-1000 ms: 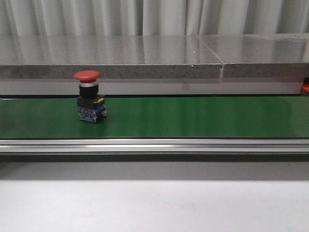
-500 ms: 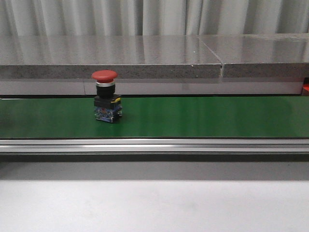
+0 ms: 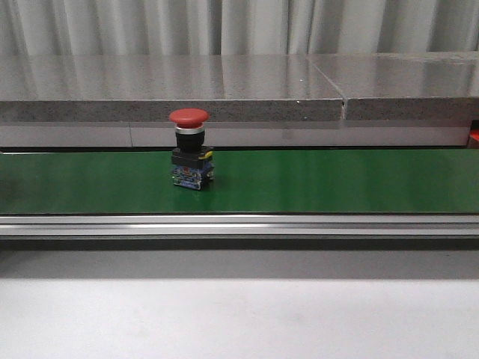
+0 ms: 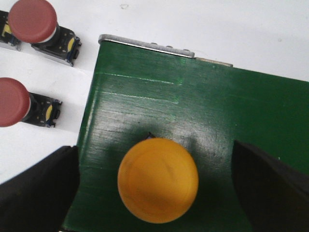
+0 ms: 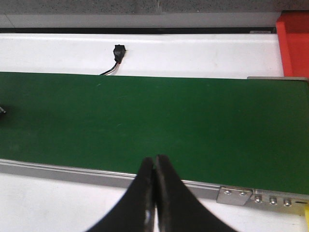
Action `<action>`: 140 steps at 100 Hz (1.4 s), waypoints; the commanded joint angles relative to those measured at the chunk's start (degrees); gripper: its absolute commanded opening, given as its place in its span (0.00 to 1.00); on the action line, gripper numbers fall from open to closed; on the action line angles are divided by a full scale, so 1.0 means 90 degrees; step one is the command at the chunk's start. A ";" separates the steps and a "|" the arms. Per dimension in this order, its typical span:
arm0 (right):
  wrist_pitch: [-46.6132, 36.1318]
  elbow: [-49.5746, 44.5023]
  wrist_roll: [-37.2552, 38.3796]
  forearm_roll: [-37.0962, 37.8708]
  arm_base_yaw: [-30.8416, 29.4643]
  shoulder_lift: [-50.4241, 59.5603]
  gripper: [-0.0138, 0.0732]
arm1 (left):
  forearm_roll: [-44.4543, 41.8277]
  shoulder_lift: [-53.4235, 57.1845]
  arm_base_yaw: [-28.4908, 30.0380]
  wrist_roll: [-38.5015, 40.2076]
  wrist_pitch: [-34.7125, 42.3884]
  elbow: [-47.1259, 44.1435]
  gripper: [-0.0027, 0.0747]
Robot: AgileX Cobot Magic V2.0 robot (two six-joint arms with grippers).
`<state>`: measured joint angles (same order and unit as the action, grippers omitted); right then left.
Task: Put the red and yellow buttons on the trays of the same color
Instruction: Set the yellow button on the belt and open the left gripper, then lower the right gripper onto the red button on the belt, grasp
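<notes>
A red button (image 3: 189,149) with a black and blue base stands upright on the green conveyor belt (image 3: 337,179), left of centre; no gripper shows in the front view. In the left wrist view a yellow button (image 4: 158,180) stands on the belt's end between the fingers of my left gripper (image 4: 154,166), which is open with a gap on each side of the cap. Two more red buttons (image 4: 31,21) (image 4: 12,101) lie on the white table beside the belt. My right gripper (image 5: 154,162) is shut and empty above the belt's near rail. A red tray (image 5: 294,41) shows at one corner; the edge of a yellow tray shows at another.
A metal rail (image 3: 239,224) runs along the belt's near edge, with a grey stone ledge (image 3: 172,90) behind. A small black connector with a cable (image 5: 118,52) lies on the white surface beyond the belt. A bolted bracket (image 5: 234,195) sits on the rail.
The red button has moved to the right along the belt in the front view, staying upright.
</notes>
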<state>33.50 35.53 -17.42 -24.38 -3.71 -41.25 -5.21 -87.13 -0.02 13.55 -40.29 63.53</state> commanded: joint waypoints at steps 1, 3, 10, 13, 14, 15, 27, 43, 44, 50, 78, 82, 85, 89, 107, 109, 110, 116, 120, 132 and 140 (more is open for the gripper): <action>-0.0345 0.0152 -0.0079 -0.0091 0.0017 0.0038 0.08 | 0.0016 0.0437 -0.0041 -0.0070 0.0351 0.0158 0.84; -0.0345 0.0152 -0.0079 -0.0091 0.0017 0.0038 0.08 | 0.0016 0.0487 -0.0041 -0.0070 0.0352 0.0158 0.84; -0.0345 0.0152 -0.0079 -0.0091 0.0017 0.0038 0.08 | 0.0016 0.0696 -0.0041 -0.0083 0.0383 0.0158 0.84; -0.0345 0.0152 -0.0079 -0.0091 0.0017 0.0038 0.08 | 0.0016 0.0786 -0.0041 -0.0098 0.0403 0.0158 0.84; -0.0345 0.0152 -0.0079 -0.0091 0.0017 0.0038 0.08 | 0.0016 0.0835 -0.0041 -0.0098 0.0415 0.0158 0.84; -0.0345 0.0152 -0.0079 -0.0091 0.0017 0.0038 0.08 | 0.0016 0.0859 -0.0041 -0.0098 0.0414 0.0158 0.84; -0.0345 0.0152 -0.0079 -0.0091 0.0017 0.0038 0.08 | 0.0016 0.1319 -0.0041 -0.0123 0.0416 0.0158 0.84; -0.0345 0.0152 -0.0079 -0.0091 0.0017 0.0038 0.08 | 0.0016 0.1960 -0.0065 -0.0126 0.0416 0.0158 0.84; -0.0345 0.0152 -0.0079 -0.0091 0.0017 0.0038 0.08 | 0.0016 0.2012 -0.0063 -0.0137 0.0416 0.0158 0.84; -0.0345 0.0152 -0.0079 -0.0091 0.0017 0.0038 0.08 | 0.0016 0.2215 -0.0156 -0.0229 0.0416 0.0158 0.84; -0.0345 0.0152 -0.0079 -0.0091 0.0017 0.0038 0.08 | 0.0003 0.3303 -0.0955 -0.0341 0.0709 -0.0624 0.84; -0.0345 0.0152 -0.0079 -0.0091 0.0017 0.0038 0.08 | 0.0003 0.3494 -0.1039 -0.0341 0.0824 -0.0852 0.84; -0.0345 0.0152 -0.0079 -0.0091 0.0017 0.0038 0.08 | 0.0003 0.3622 -0.1073 -0.0341 0.0885 -0.1010 0.84; -0.0345 0.0152 -0.0079 -0.0091 0.0017 0.0038 0.08 | 0.0003 0.3818 -0.1100 -0.0341 0.0938 -0.1241 0.84; -0.0345 0.0152 -0.0079 -0.0091 0.0017 0.0038 0.08 | 0.0003 0.4672 -0.1100 -0.0329 0.1071 -0.2188 0.84; -0.0345 0.0152 -0.0079 -0.0091 0.0017 0.0038 0.08 | 0.0003 0.4787 -0.1100 -0.0316 0.1098 -0.2292 0.84; -0.0345 0.0152 -0.0079 -0.0091 0.0017 0.0038 0.08 | 0.0003 0.4865 -0.1100 -0.0317 0.1100 -0.2360 0.83; -0.0345 0.0152 -0.0079 -0.0091 0.0017 0.0038 0.08 | 0.0003 0.5169 -0.1100 -0.0291 0.1160 -0.2622 0.82; -0.0345 0.0152 -0.0079 -0.0091 0.0017 0.0038 0.08 | 0.0003 0.5394 -0.1100 -0.0291 0.1217 -0.2796 0.80; -0.0345 0.0152 -0.0079 -0.0091 0.0017 0.0038 0.08 | 0.0003 0.5976 -0.1100 -0.0274 0.1265 -0.3178 0.64; -0.0345 0.0152 -0.0079 -0.0091 0.0017 0.0038 0.08 | 0.0003 0.6308 -0.1100 -0.0274 0.1265 -0.3337 0.45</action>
<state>33.50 35.53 -17.42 -24.38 -3.71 -41.25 -5.21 -32.89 -9.37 10.42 -33.52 33.27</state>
